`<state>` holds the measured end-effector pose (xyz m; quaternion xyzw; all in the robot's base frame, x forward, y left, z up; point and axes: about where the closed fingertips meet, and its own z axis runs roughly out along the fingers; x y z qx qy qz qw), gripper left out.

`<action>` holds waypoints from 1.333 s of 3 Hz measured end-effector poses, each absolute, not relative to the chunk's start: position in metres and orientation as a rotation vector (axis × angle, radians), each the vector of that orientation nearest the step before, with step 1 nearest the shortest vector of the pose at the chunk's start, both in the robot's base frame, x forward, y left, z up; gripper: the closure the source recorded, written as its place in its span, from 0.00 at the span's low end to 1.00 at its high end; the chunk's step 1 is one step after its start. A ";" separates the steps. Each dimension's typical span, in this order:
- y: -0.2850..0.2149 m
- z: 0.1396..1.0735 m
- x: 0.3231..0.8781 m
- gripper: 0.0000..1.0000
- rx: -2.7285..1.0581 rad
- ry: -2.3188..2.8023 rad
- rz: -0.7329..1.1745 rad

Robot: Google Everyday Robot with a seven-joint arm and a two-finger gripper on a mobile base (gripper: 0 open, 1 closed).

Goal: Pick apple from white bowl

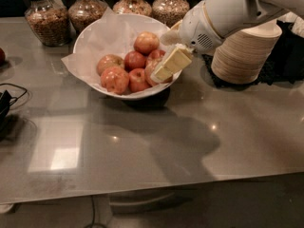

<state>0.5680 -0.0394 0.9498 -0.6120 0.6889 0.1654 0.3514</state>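
Over white bowl (134, 95) right side | gripper (168, 65) against apple (151, 69) | grip: cannot tell | other apples (115, 79) inside

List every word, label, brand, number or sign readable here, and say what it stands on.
None can be read anywhere in the camera view.
Glass jars: no labels show.
Stack of disposable bowls: plain, unmarked.
White bowl and its paper lining: blank.
Robot arm: no lettering shows; its pincer sits at the bowl's right side, against the apples.
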 end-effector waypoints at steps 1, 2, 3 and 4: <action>-0.039 0.935 0.576 0.27 -1.574 1.813 0.443; -0.038 0.924 0.582 0.29 -1.560 1.840 0.472; -0.041 0.918 0.581 0.30 -1.540 1.863 0.502; -0.046 0.913 0.575 0.35 -1.515 1.894 0.520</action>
